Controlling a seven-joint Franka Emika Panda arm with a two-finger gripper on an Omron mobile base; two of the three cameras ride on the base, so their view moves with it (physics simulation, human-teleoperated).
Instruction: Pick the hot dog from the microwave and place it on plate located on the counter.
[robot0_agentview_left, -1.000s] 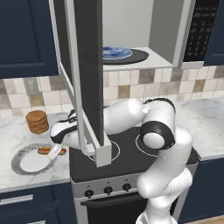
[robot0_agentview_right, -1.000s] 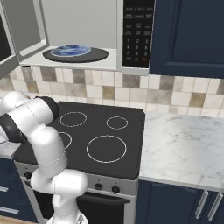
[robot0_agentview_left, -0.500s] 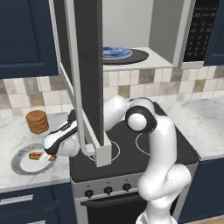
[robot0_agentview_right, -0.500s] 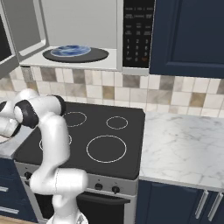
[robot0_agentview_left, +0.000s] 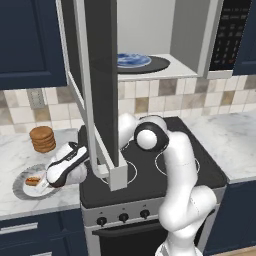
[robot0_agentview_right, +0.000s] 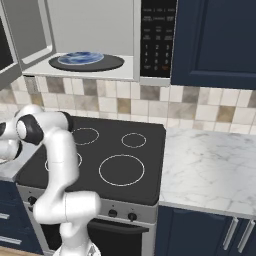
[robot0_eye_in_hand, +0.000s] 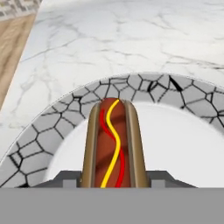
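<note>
Hand view is looking straight along the hot dog (robot0_eye_in_hand: 113, 144), which is sitting between the two dark finger tips (robot0_eye_in_hand: 65, 176) of the end effector (robot0_eye_in_hand: 113, 179); the fingers are drawn in close against both sides of the bun, gripping it. Beneath it the plate (robot0_eye_in_hand: 52, 131) is spreading out, its grey marbled rim arcing around a white centre, and the hot dog is lying over that centre, though I cannot tell if it is touching. Beyond the rim the marble bench (robot0_eye_in_hand: 131, 39) is showing. In the left base view the arm is reaching down and left past the open door of the microwave (robot0_agentview_left: 100, 90), with the hot dog (robot0_agentview_left: 33, 180) over the plate (robot0_agentview_left: 22, 190), near a stack of brown discs (robot0_agentview_left: 42, 139). A blue plate (robot0_agentview_right: 80, 58) is sitting inside the microwave.
</note>
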